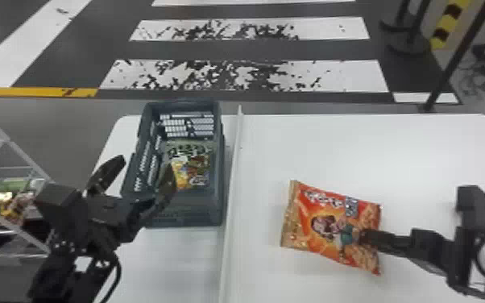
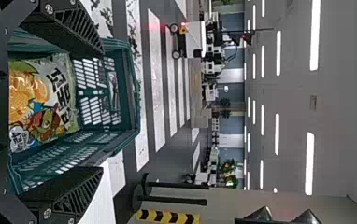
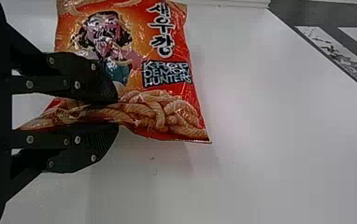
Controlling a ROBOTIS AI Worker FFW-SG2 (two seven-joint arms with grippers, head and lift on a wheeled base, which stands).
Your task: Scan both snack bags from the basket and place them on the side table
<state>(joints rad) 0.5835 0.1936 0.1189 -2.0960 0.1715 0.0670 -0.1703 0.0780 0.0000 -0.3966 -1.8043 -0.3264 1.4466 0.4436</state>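
The right end effector (image 3: 117, 112) is closed on the glossy red-and-orange snack bag (image 1: 322, 221), right of the slatted dark-green plastic basket (image 1: 189, 217); its scanning cannot be confirmed. The pale-green-and-yellow snack bag (image 1: 191, 169), inside the basket, awaits handling; the left end effector (image 1: 146, 165) gapes wide, empty, beside it.

One red snack bag (image 1: 322, 225), one green-yellow snack bag (image 1: 193, 163): two altogether. One basket (image 1: 189, 216). One wire rack (image 1: 12, 143).

Lettering (image 3: 165, 74) marks the red bag (image 3: 132, 56) and the yellow-green bag (image 2: 43, 102).
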